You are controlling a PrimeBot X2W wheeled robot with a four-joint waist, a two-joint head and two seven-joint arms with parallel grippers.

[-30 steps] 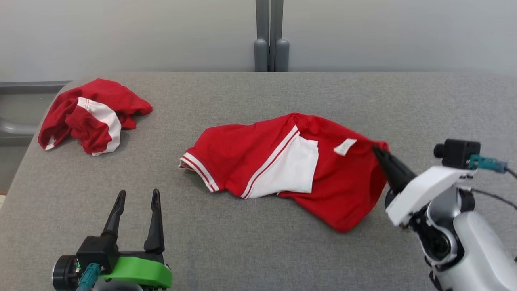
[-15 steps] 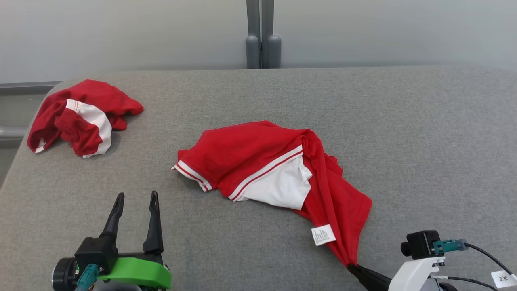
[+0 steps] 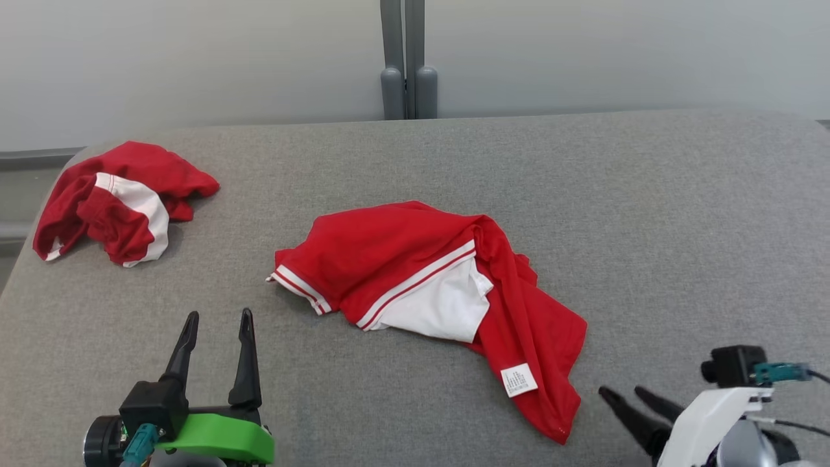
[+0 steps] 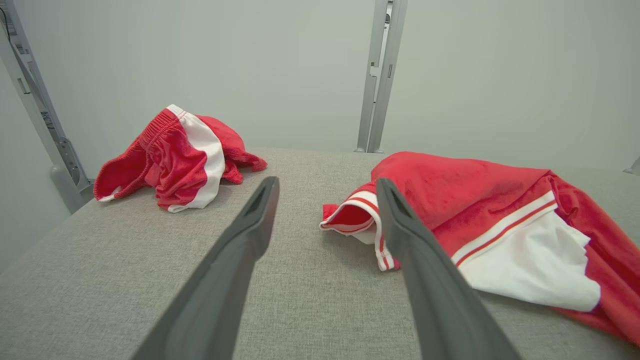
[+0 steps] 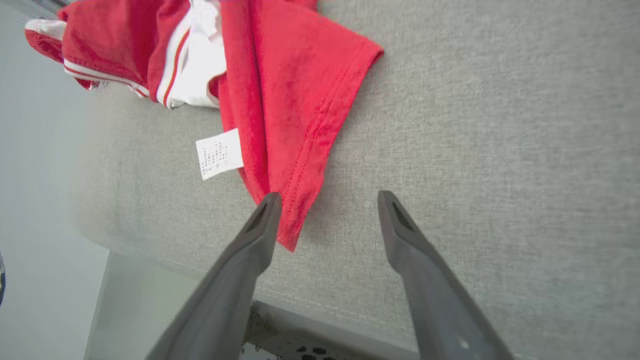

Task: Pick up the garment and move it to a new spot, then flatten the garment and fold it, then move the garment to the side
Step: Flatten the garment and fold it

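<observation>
The garment (image 3: 415, 259), red with white panels and striped trim, lies crumpled in the middle of the grey table (image 3: 681, 214). A white care label (image 3: 519, 379) faces up near its pointed near corner. My right gripper (image 3: 620, 390) stands open just right of that corner, apart from the cloth. In the right wrist view the garment's corner (image 5: 295, 165) lies beside the left fingertip (image 5: 270, 205) of the open right gripper (image 5: 328, 195). My left gripper (image 3: 219, 314) is open at the lower left, with nothing between its fingers. In the left wrist view the left gripper (image 4: 326, 181) points at the garment's striped hem (image 4: 370, 225).
A second red and white garment (image 3: 110, 201) sits bunched at the table's far left corner, also in the left wrist view (image 4: 180, 155). A grey post (image 3: 405, 65) rises behind the table. The table's near edge (image 5: 320, 305) runs just below my right fingers.
My right gripper pulled the garment's right corner toward the near edge, then opened and let it go. The corner now lies flat. The left arm stayed put; the camera shifted a little.
</observation>
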